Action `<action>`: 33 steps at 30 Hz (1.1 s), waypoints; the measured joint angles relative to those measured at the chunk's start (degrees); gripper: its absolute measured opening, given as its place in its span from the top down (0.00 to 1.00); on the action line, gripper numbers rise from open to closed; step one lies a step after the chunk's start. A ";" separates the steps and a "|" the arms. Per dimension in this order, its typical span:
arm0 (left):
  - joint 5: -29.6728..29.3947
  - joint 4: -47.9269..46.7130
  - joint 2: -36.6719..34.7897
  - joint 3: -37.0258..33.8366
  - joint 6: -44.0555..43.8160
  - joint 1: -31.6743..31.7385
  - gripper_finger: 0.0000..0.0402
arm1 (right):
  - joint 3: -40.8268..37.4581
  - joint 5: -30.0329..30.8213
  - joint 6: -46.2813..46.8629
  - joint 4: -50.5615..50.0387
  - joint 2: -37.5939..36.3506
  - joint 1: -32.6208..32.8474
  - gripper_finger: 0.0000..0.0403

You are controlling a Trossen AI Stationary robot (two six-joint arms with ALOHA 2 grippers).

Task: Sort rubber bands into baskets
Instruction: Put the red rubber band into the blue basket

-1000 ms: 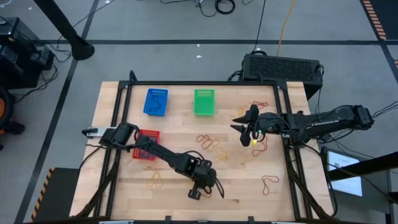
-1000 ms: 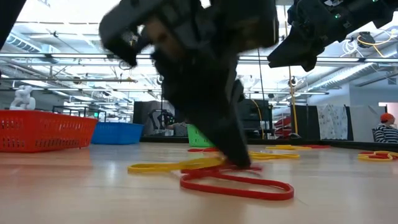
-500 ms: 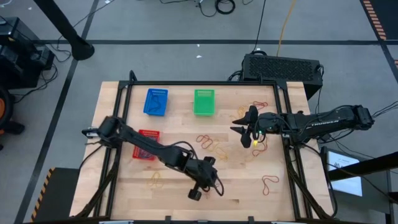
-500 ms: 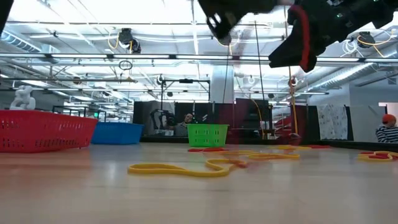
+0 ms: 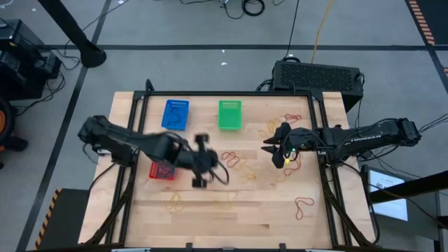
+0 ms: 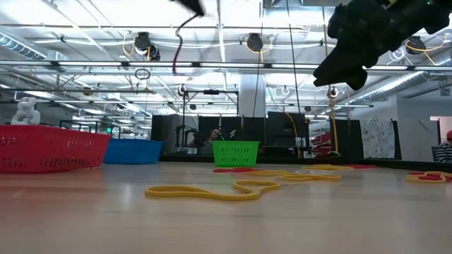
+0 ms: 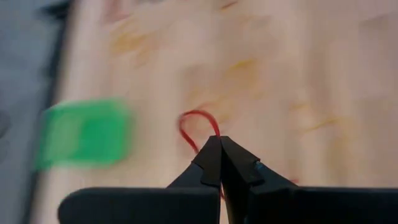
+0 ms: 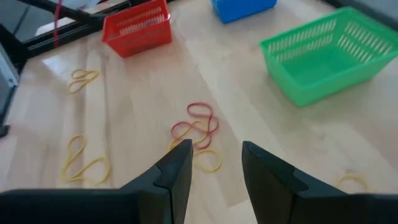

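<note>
The left gripper [image 5: 201, 159] had left the front part of the table [image 5: 280, 217], where one second earlier it was pressed down on a red rubber band [image 7: 198, 126], and it was now lifted and carried toward the blue basket, close to the red one on its right side. In the left wrist view its fingers were closed together on the thin red loop, which hung from the tips, so the band was taken from the wood; in the low view the same band appeared high up as a blurred red line. A yellow band [image 6: 212, 190] that lay beside it stayed on the table. The right gripper [image 5: 281, 145] had hardly moved and hovered above the table on the right of the green basket [image 5: 229, 114], with its fingers apart and holding nothing. I judged that the pick had succeeded and the red band was on its way to the blue basket, while the red basket and many loose bands waited.
</note>
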 joint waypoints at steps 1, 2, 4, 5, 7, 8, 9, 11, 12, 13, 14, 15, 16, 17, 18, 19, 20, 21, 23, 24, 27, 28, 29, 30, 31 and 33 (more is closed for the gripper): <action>-1.97 -2.51 -1.33 -0.48 -0.31 1.17 1.00 | 0.00 -0.40 0.64 -0.43 0.02 -0.01 0.67; -3.51 -4.90 -2.47 -1.04 -0.53 2.60 1.00 | 0.00 -0.83 1.00 -0.96 0.02 -0.01 0.67; -5.34 -8.37 -4.71 -1.97 -0.93 5.81 1.00 | 0.00 -1.57 1.41 -1.55 0.02 0.02 0.67; -6.22 -9.54 -5.94 -2.68 -1.17 7.54 1.00 | 0.00 -1.59 1.53 -1.76 0.02 0.02 0.67; -8.00 -10.90 -8.47 -4.71 -0.81 11.51 1.00 | 0.00 -1.59 1.68 -1.71 0.02 0.02 0.67; -8.38 -10.93 -9.83 -5.98 -0.26 13.60 1.00 | 0.00 -1.59 1.68 -1.73 0.02 0.02 0.67; -8.54 -10.97 -11.11 -7.38 0.24 16.01 1.00 | 0.00 -1.59 1.69 -1.73 0.02 0.00 0.67; -8.73 -10.42 -13.60 -10.25 1.57 21.15 1.00 | 0.00 -1.59 1.70 -1.77 0.02 0.01 0.67; -8.83 -9.98 -14.80 -11.74 2.24 23.88 1.00 | 0.00 -1.59 1.68 -1.80 0.02 0.02 0.67; -8.81 -9.16 -15.80 -13.22 2.73 26.61 1.00 | 0.00 -1.59 1.70 -1.81 0.02 0.01 0.67; -8.76 -8.06 -16.81 -14.81 3.03 29.42 1.00 | 0.00 -1.59 1.72 -1.98 0.02 0.01 0.67; -8.65 -7.23 -17.66 -16.50 3.30 32.21 1.00 | 0.00 -1.59 1.72 -2.25 0.02 0.02 0.67; -8.40 -5.86 -18.44 -18.43 4.12 34.85 1.00 | 0.00 -1.57 1.72 -2.44 0.02 -0.01 0.67; -8.01 -4.46 -18.89 -20.12 4.95 37.25 1.00 | 0.00 -1.57 1.72 -2.55 0.02 0.01 0.67; -7.51 -2.46 -19.26 -21.82 6.03 39.74 1.00 | 0.00 -1.57 1.72 -2.80 0.02 0.01 0.67; -6.86 -0.46 -19.42 -23.40 7.05 42.07 1.00 | 0.00 -1.57 1.72 -3.03 0.02 0.01 0.67; -6.33 1.00 -19.46 -24.72 7.76 44.37 1.00 | 0.00 -1.57 1.72 -3.21 0.02 0.02 0.67; -5.30 2.59 -19.44 -26.01 8.74 46.50 1.00 | 0.00 -1.57 1.71 -3.34 0.02 0.02 0.67; -2.25 6.48 -18.87 -28.27 10.32 50.40 1.00 | 0.00 -1.57 1.72 -3.85 0.02 0.01 0.67; -0.40 8.07 -18.44 -29.32 10.79 52.10 1.00 | 0.00 -1.57 1.71 -4.10 0.02 0.01 0.67; 3.59 11.07 -16.84 -31.61 11.72 56.16 1.00 | 0.00 -1.55 1.69 -4.25 0.04 -0.01 0.67; 4.52 11.44 -16.15 -31.92 11.78 57.20 1.00 | 0.00 -1.55 1.60 -4.25 0.04 0.02 0.67; 5.13 11.57 -15.43 -32.25 11.87 58.18 1.00 | 0.00 -1.55 1.44 -4.25 0.04 0.01 0.67; 5.59 11.51 -14.73 -32.58 11.91 58.98 1.00 | 0.00 -1.53 1.38 -4.25 0.04 0.01 0.67; 5.89 11.46 -14.18 -32.90 11.89 59.57 1.00 | 0.00 -1.51 1.09 -4.25 0.04 0.00 0.67; 6.33 11.51 -13.13 -33.63 11.81 60.58 1.00 | 0.00 -1.49 0.61 -4.25 0.04 0.00 0.67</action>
